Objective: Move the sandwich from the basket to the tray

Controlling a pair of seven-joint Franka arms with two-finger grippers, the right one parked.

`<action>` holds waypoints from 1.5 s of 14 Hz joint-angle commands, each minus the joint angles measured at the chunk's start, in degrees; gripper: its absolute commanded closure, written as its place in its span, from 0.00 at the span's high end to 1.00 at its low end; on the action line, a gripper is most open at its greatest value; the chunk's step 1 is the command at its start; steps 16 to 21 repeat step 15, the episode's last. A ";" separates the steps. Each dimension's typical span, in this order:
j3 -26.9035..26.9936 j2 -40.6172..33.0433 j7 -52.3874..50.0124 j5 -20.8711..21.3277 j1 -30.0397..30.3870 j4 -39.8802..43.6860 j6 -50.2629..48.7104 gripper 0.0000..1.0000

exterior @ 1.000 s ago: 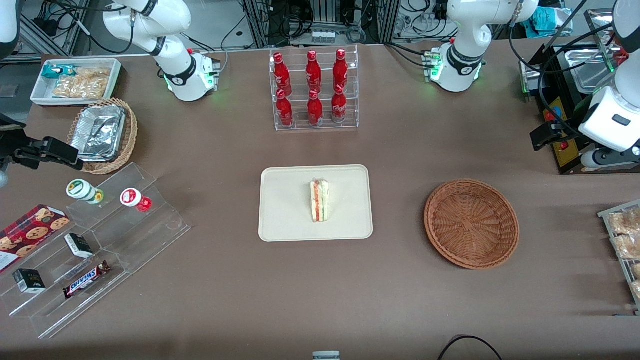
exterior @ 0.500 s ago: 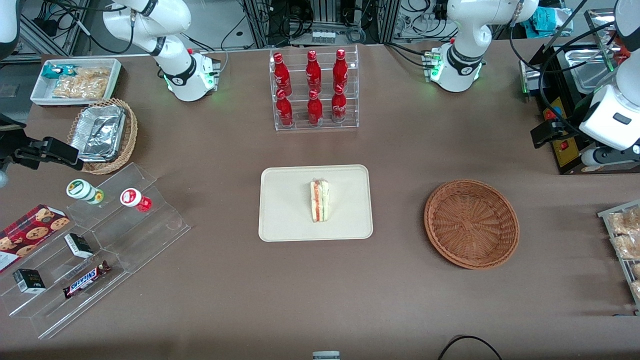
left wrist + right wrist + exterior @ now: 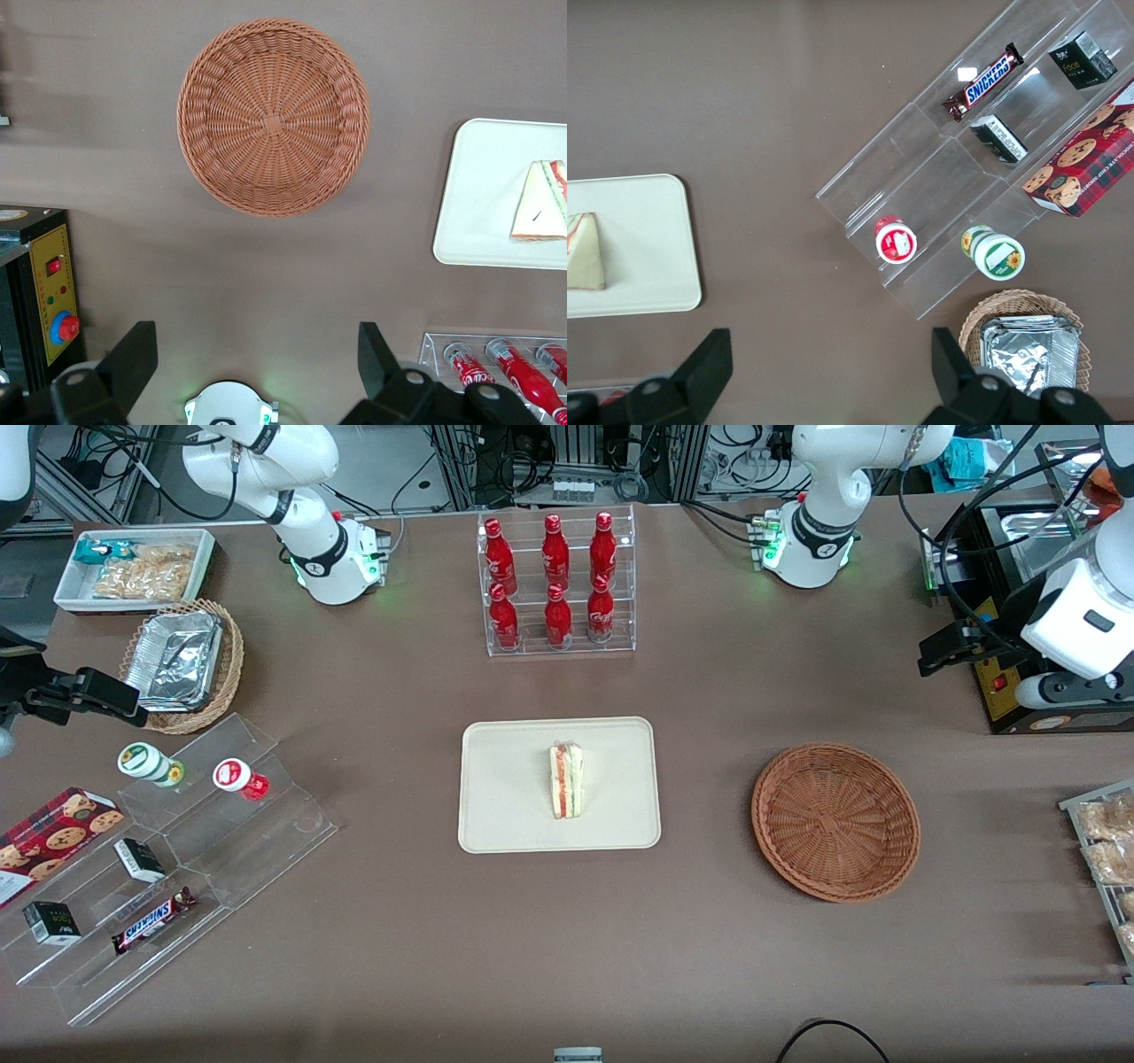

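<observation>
The sandwich (image 3: 566, 781), a clear-wrapped white wedge with red-orange and green layers, lies in the middle of the cream tray (image 3: 505, 797). The round reddish-brown basket (image 3: 834, 822) stands empty beside the tray, toward the working arm's end. The left arm's gripper (image 3: 937, 652) hangs open and empty high above the table, farther from the front camera than the basket, next to a black control box. The left wrist view shows the gripper (image 3: 255, 335) with its fingers wide apart, the empty basket (image 3: 273, 117), the tray (image 3: 483, 195) and the sandwich (image 3: 540, 204). The right wrist view also shows the sandwich (image 3: 583, 252) on the tray (image 3: 647, 257).
A clear rack of red bottles (image 3: 558, 584) stands farther from the front camera than the tray. The black control box (image 3: 1001, 682) and a snack rack (image 3: 1103, 850) sit at the working arm's end. A stepped acrylic display (image 3: 177, 850), a tan foil basket (image 3: 182, 664) and a white bin (image 3: 133, 567) are at the parked arm's end.
The left arm's gripper has moved a little farther from the front camera and slightly toward the table's middle. The sandwich, tray and basket have not moved.
</observation>
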 commanded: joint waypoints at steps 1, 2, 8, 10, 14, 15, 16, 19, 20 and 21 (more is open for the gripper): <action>0.85 -0.14 1.19 -0.75 -0.57 0.94 -0.94 1.00; 0.85 -0.06 1.88 -0.84 -0.57 0.94 -0.77 1.00; 0.85 0.21 2.77 -0.31 -0.66 0.85 2.05 1.00; 0.85 0.30 2.77 1.17 -0.66 0.85 2.83 1.00; 0.85 0.21 2.77 1.62 -0.66 0.33 4.16 1.00; 0.85 0.21 2.77 1.62 -0.66 0.41 4.16 1.00; 0.85 0.21 2.77 1.62 -0.66 0.41 4.16 1.00; 0.85 0.21 2.77 1.62 -0.66 0.41 4.16 1.00; 0.85 0.21 2.77 1.62 -0.66 0.41 4.16 1.00; 0.85 0.21 2.77 1.62 -0.66 0.41 4.16 1.00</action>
